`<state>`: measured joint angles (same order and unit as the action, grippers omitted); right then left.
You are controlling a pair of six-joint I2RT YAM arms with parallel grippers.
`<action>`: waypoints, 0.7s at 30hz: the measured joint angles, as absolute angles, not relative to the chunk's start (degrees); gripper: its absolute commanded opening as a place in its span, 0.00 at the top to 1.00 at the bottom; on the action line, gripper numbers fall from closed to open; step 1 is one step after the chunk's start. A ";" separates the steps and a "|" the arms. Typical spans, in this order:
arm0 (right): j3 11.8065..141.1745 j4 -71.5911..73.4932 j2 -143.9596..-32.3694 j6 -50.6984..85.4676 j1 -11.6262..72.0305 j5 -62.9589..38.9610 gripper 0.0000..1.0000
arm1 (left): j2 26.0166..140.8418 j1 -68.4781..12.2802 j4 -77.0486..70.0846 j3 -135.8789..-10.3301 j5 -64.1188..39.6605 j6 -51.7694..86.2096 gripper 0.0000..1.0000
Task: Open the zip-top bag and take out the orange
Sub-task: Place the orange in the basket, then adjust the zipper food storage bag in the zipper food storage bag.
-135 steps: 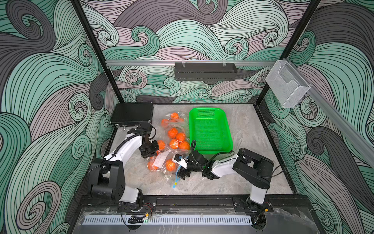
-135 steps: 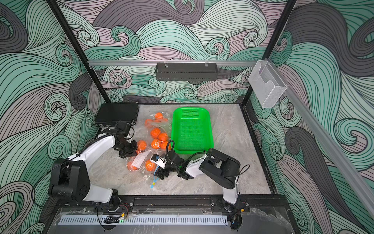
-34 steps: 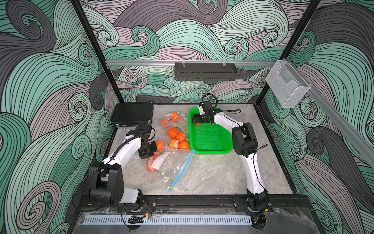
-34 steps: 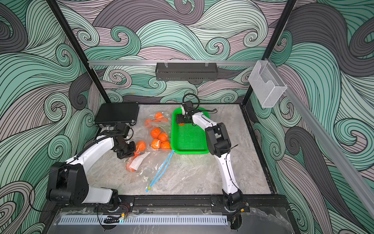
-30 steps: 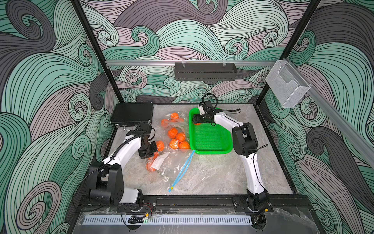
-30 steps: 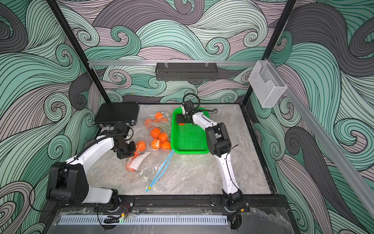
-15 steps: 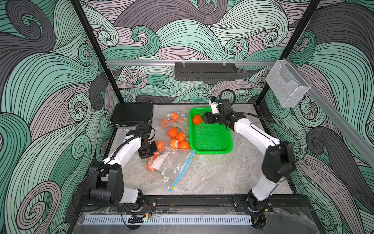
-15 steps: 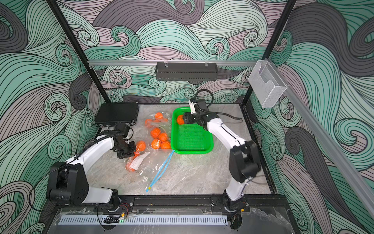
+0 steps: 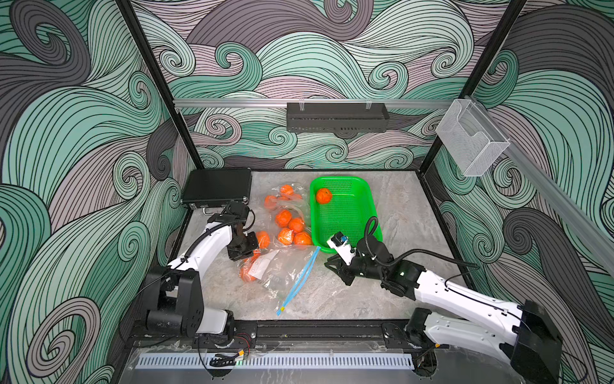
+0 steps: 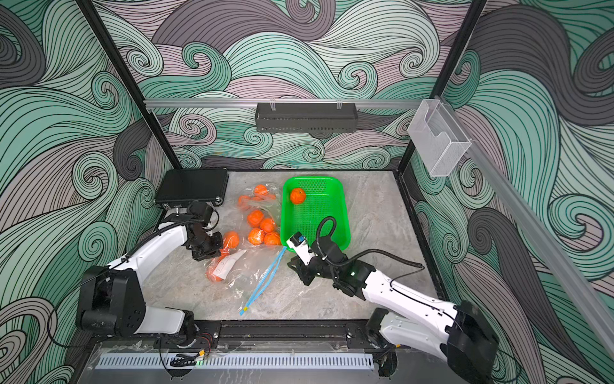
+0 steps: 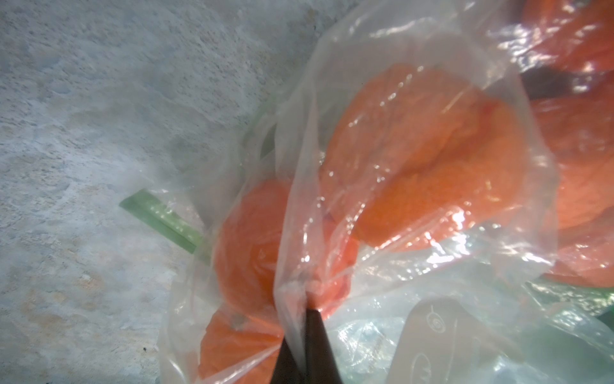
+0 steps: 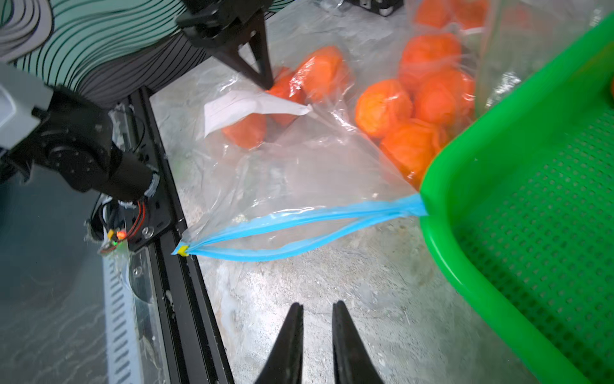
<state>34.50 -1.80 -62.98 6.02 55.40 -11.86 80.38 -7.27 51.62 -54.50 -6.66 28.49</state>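
Observation:
The clear zip-top bag lies at the front middle of the table. Its blue zip strips stand parted. Oranges remain inside under a white label. My left gripper is shut on a fold of the bag's plastic at its closed end. One orange lies loose in the green basket. My right gripper hovers low by the basket's front corner, facing the bag's mouth. A narrow gap separates its fingers, with nothing between them.
Two more clear bags of oranges lie left of the basket. A black case sits at the back left. The basket's front rim is close beside my right gripper. The black front rail borders the table.
My right arm swung from the basket's back corner to the table in front of it, leaving the orange in the basket. Its jaws narrowed. The left arm kept still.

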 measured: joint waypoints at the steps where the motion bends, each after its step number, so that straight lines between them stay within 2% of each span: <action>1: 34.59 -0.27 -64.86 5.89 57.14 -11.75 0.83 | 80.38 -7.27 51.62 -54.50 -6.66 28.49 1.00; 8: 38.85 4.25 -78.04 3.40 64.86 -10.26 0.84 | 80.38 -7.27 51.64 -54.50 -6.68 28.49 1.00; 15: 43.59 7.33 -85.89 1.87 65.47 -9.34 0.83 | 80.38 -7.27 51.62 -54.50 -6.66 28.49 1.00; 21: 44.38 8.40 -89.27 -0.99 65.45 -8.54 0.76 | 80.38 -7.27 51.64 -54.50 -6.66 28.49 1.00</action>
